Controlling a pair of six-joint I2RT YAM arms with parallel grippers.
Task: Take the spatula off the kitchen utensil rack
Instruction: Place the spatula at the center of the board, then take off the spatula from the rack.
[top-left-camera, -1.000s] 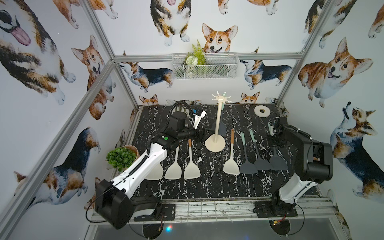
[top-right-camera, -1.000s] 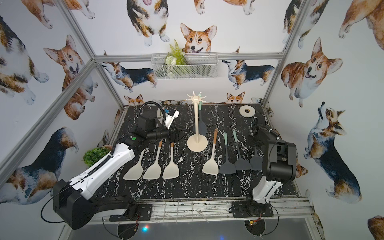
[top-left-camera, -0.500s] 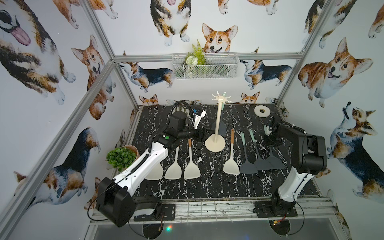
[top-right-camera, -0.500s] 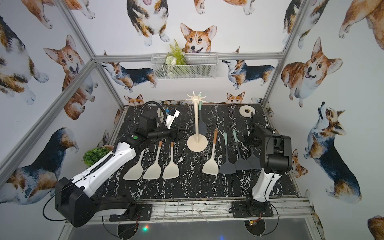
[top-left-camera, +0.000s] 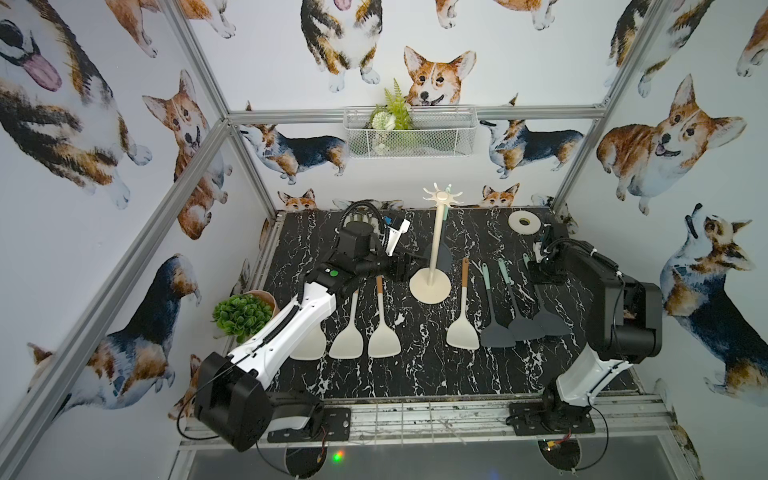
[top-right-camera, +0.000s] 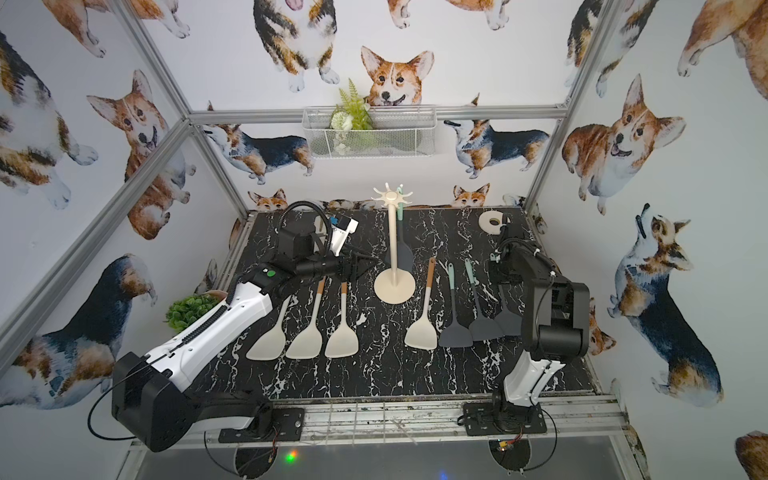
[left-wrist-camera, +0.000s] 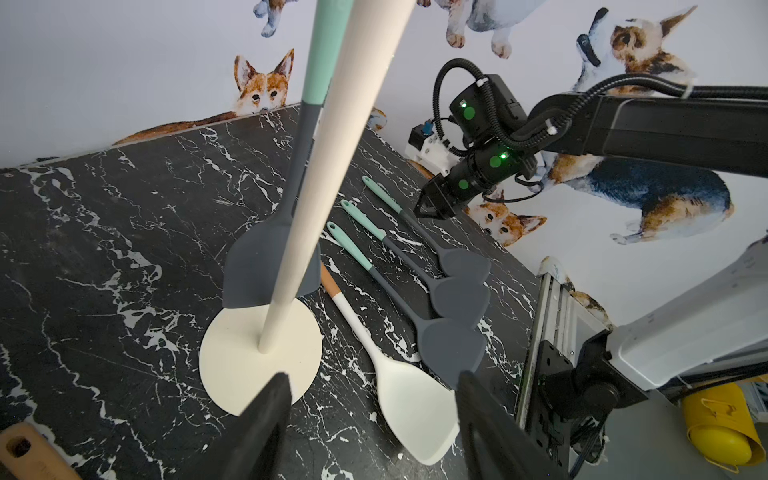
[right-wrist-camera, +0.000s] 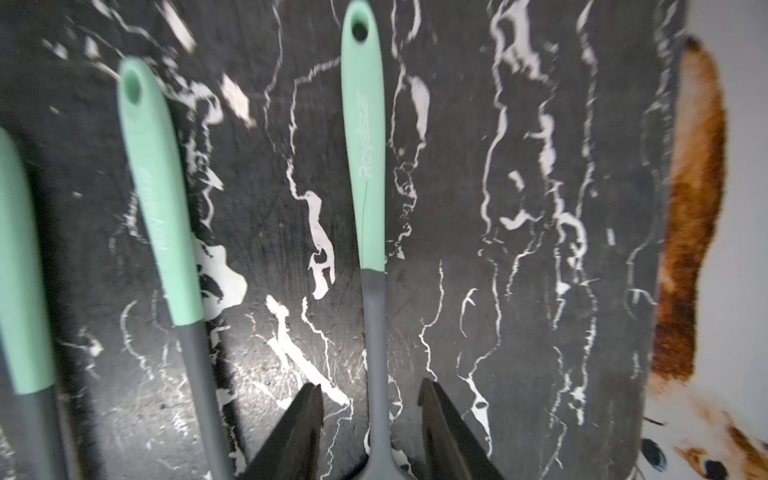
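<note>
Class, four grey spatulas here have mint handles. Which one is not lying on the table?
The grey spatula hanging upright from the cream kitchen utensil rack, close against its pole. The other three lie flat on the table.

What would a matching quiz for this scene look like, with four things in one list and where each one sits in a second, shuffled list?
Things:
1. tape roll
2. potted plant
3. wire basket
4. hanging spatula

Places:
A. mounted on the back wall
B. on the kitchen utensil rack, blade just above its disc base
C. far right corner of the table
D. by the table's left edge

Pairs: 1-C, 2-D, 3-A, 4-B
</note>
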